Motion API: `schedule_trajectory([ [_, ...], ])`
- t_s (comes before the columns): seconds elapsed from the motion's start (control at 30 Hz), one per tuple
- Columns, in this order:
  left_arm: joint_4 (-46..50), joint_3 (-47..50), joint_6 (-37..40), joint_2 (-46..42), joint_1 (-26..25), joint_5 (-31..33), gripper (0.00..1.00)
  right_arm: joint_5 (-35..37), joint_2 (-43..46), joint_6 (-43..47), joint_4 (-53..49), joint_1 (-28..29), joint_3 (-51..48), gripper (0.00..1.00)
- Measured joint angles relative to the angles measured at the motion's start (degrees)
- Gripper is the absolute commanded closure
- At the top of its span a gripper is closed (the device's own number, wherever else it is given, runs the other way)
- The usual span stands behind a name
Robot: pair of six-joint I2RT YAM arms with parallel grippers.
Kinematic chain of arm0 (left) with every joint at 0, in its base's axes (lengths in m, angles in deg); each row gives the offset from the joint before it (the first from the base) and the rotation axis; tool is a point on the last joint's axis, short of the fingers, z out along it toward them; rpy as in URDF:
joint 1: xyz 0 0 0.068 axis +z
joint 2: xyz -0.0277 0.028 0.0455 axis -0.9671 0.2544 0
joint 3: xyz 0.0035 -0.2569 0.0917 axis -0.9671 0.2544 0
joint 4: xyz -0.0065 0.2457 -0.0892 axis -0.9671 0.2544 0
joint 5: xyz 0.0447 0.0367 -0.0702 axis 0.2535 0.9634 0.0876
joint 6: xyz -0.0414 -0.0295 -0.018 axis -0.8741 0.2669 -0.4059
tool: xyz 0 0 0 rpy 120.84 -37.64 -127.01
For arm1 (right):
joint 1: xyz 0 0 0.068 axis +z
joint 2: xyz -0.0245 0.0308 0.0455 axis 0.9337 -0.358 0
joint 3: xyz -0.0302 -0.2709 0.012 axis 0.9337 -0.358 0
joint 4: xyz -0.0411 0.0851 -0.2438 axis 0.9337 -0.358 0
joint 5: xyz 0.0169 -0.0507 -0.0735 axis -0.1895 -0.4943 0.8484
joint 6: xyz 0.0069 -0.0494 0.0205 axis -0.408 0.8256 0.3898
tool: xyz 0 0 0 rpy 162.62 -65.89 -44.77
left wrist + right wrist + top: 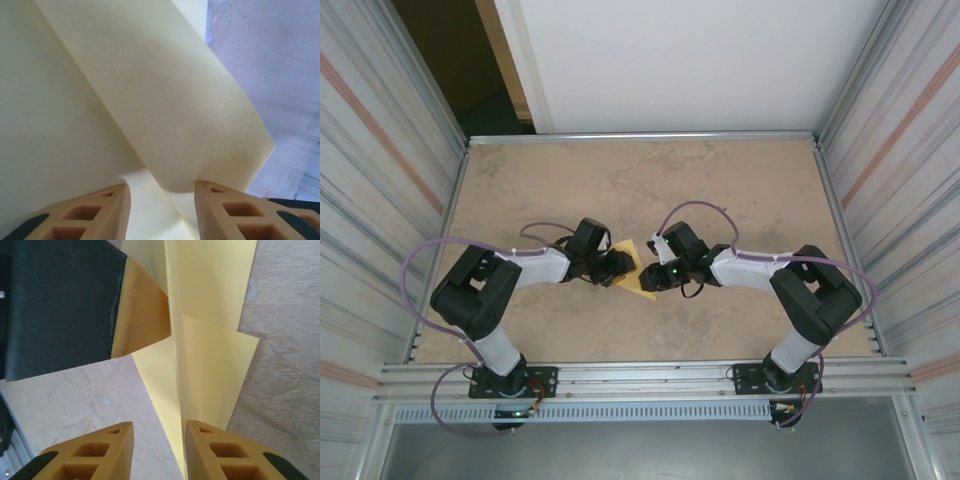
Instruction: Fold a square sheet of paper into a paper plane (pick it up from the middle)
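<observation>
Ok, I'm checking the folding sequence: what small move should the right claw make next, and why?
Probably close the right claw on the folded yellow paper: its crease runs between the parted fingers, and the left claw straddles it too.

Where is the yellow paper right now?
In the top view the yellow paper is in the middle of the table, right between the left hand and the right hand.

Beige marbled tabletop [720, 180], striped side walls [380, 150] (left and right), white back panel [670, 60], front rail [650, 378]
</observation>
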Motion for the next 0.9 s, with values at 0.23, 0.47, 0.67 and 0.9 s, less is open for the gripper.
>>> schedule_trajectory([
  [0.23, 0.2, -0.1, 0.0, 0.1, 0.0, 0.0, 0.6, 3.2, 0.0, -1.5, 1.2, 0.4, -1.3, 0.66],
  [0.47, 0.2, -0.1, 0.0, 0.1, 0.0, -0.1, 0.59, 4.2, -2.3, -1.5, 1.4, 0.4, -0.1, 0.68],
  [0.67, 0.3, -0.2, 0.0, 0.1, 0.0, -0.2, 0.59, 4.4, -5.7, -1.2, 1.5, 1.2, 2.3, 0.76],
  [0.9, 0.3, -0.2, 0.0, 0.1, 0.0, -0.2, 0.59, 4.2, -6.7, -1.1, 3.0, 1.6, 2.6, 0.78],
])
